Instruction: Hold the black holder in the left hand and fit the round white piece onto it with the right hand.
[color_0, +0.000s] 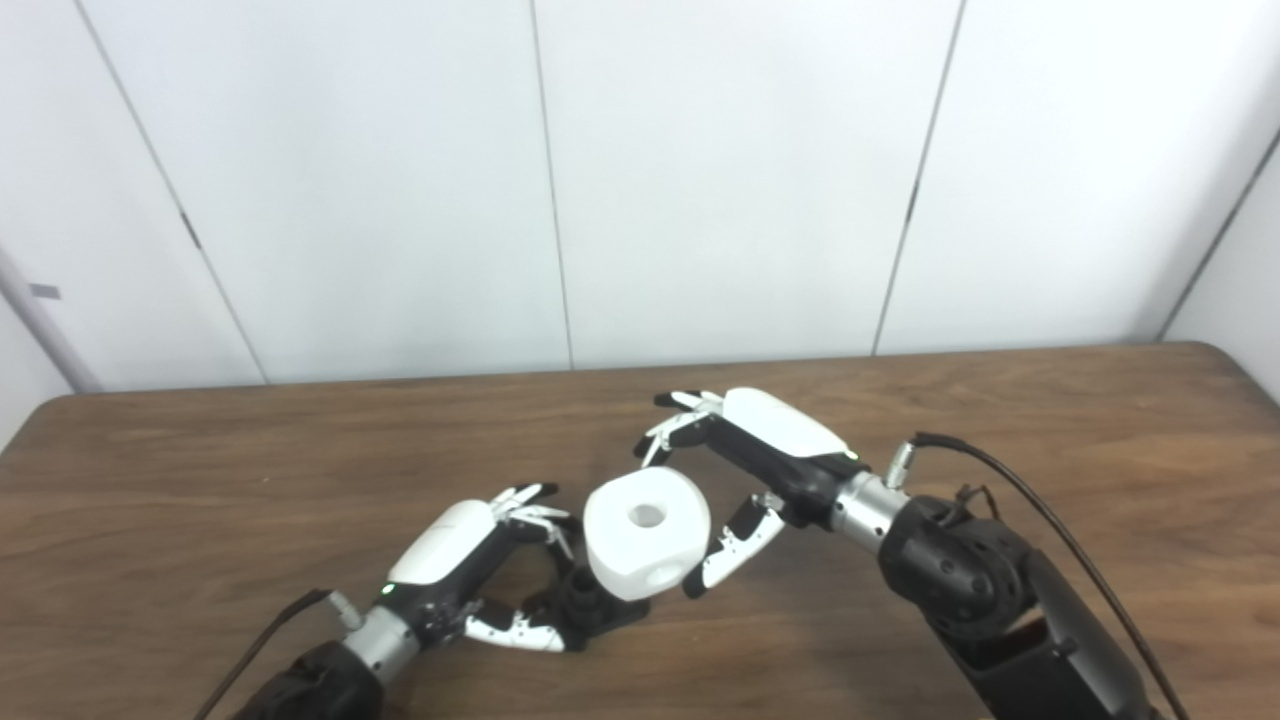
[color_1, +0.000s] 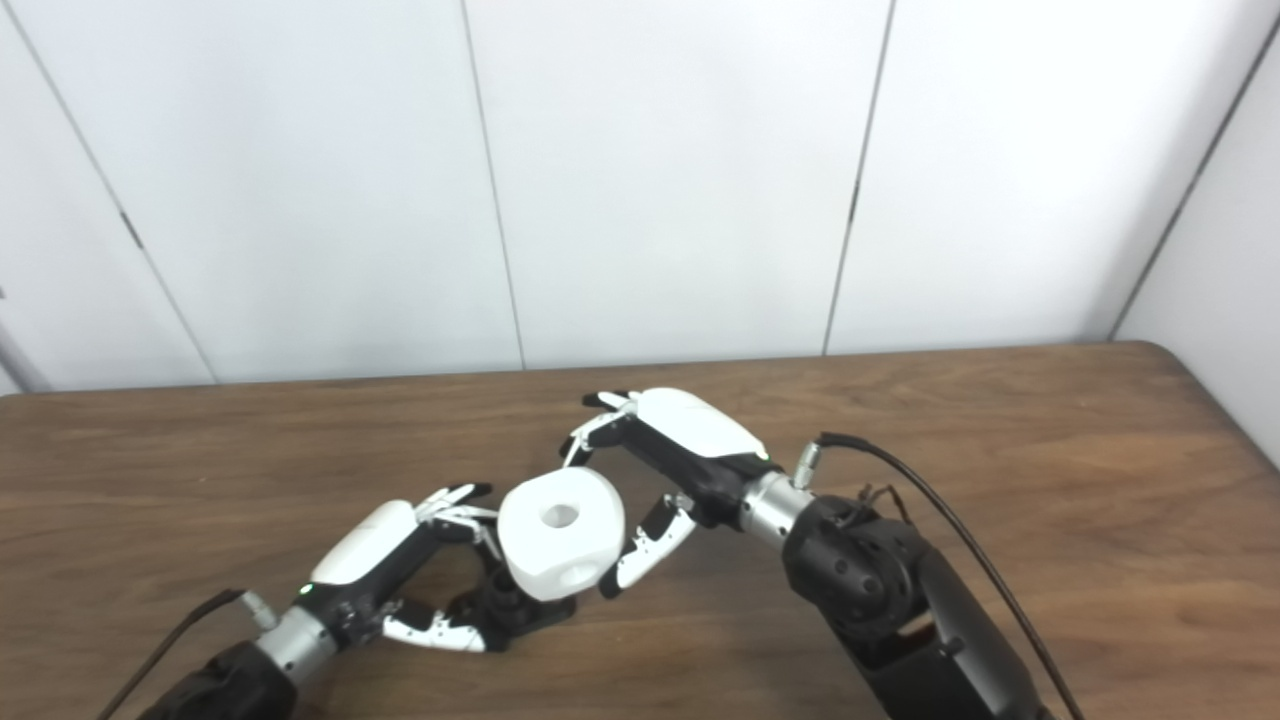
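A round white plastic piece (color_0: 647, 535) with soft, rounded edges is seen low in the middle of the picture. One small hole is seen in its top and another in its lower side. It is tipped a little. A small black plastic holder (color_0: 590, 603) is seen right under it, partly hidden, low down and just left of the middle.

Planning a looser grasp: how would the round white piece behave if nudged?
The round white piece looks rigid and smooth, so probably slippery. Its rounded sides suggest rolling. Held by the right hand above the black holder, it might tip.
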